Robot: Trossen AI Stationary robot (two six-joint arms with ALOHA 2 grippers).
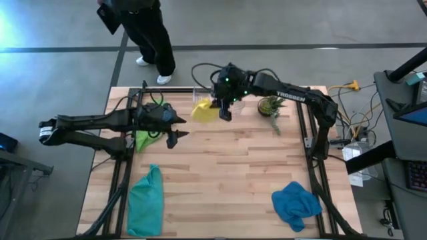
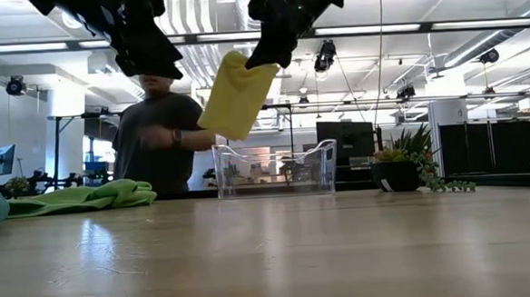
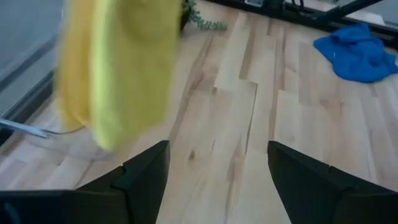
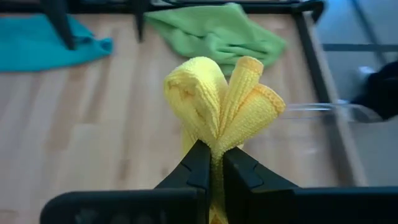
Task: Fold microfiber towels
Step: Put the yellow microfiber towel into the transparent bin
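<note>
The middle of the light wooden plank table (image 1: pixel 227 173) is bare, so a gripper could pass there freely. At the far edge stand a clear plastic rectangular bin (image 2: pixel 275 169) and a small green potted plant (image 1: pixel 271 105). A crumpled lime green cloth (image 1: pixel 145 139) lies at the left side, a teal cloth (image 1: pixel 147 200) near the front left corner, and a blue cloth (image 1: pixel 295 203) front right.
</note>
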